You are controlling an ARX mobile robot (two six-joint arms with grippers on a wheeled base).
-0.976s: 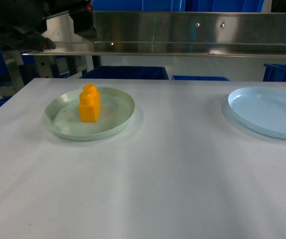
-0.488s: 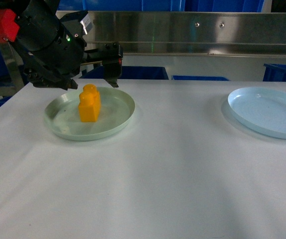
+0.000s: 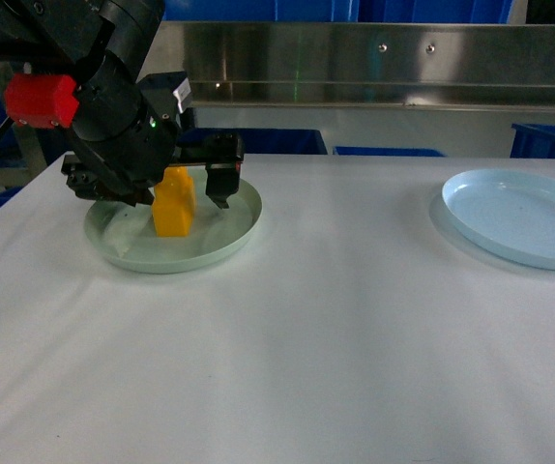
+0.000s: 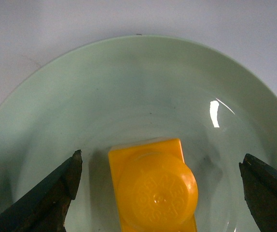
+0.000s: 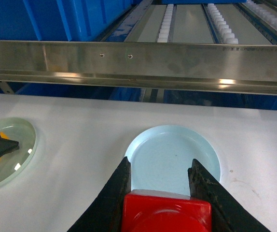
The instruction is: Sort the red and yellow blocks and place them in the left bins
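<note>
Across the whole near part of the scene spreads a white table (image 3: 335, 348), bare cloth running from the near edge up to the two plates, with a wide open stretch between them. Along its far edge runs a steel rail (image 3: 374, 63) of a conveyor frame, and blue bins (image 3: 244, 141) sit behind and below it.

On the far left, the left arm (image 3: 113, 116), black and bulky, hangs over the green plate (image 3: 229, 242), covering its far-left rim. At the far right lies the pale blue plate (image 3: 519, 217), cut by the picture's right edge and well apart from the green one.

The left gripper (image 4: 160, 193) has its jaws spread wide, one finger (image 4: 56, 193) to each side of the yellow block (image 4: 153, 186) and neither touching it; gaps of green plate show on both sides. The yellow block stands upright near the middle of the green plate, stud up, clear of the rim all round.

The right gripper (image 5: 160, 186) is clenched on the red block (image 5: 166, 212), which sits between its dark fingers, seen in the right wrist view above the pale blue plate's near rim. In the head view a red part of the left arm shows at the far left, above the table's left edge.
</note>
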